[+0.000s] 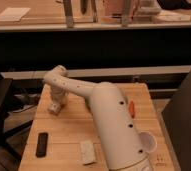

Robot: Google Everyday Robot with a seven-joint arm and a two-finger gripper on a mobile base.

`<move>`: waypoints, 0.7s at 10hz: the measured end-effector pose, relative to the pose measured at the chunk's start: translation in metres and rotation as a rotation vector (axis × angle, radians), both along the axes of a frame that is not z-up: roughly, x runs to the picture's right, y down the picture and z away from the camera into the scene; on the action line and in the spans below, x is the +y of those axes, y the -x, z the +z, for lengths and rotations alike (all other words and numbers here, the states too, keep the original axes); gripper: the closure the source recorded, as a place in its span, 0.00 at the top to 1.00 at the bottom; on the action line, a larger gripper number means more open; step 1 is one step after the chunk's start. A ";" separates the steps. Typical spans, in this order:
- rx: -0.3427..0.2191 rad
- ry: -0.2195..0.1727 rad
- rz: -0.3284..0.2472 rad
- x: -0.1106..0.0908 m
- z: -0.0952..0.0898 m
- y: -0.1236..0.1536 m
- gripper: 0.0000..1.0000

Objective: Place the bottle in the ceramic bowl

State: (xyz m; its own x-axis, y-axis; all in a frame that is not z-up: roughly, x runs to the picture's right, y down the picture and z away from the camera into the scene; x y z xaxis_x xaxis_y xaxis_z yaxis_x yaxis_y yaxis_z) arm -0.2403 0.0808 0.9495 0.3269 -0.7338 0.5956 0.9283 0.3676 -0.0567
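Observation:
My white arm reaches from the lower right across the wooden table to its back left. My gripper points down there, at or just above the tabletop. A small pale shape sits at its tip; I cannot tell whether that is the bottle or part of the gripper. No red cap shows. Only a sliver of the green ceramic bowl is visible; the arm's thick body hides the middle of the table.
A flat white packet lies near the front edge. A black rectangular object lies at the front left. A small orange piece and a white cup sit right of the arm. A dark chair stands left of the table.

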 end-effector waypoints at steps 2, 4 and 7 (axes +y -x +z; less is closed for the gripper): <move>0.009 -0.004 0.009 -0.011 -0.011 -0.012 0.36; 0.014 -0.012 0.023 -0.028 -0.027 -0.024 0.13; 0.020 -0.022 0.041 -0.032 -0.029 -0.030 0.04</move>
State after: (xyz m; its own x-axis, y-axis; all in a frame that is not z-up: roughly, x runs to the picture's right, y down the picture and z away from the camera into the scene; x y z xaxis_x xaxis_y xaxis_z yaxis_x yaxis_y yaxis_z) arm -0.2099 0.0491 0.9203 0.3691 -0.7321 0.5726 0.9110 0.4070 -0.0668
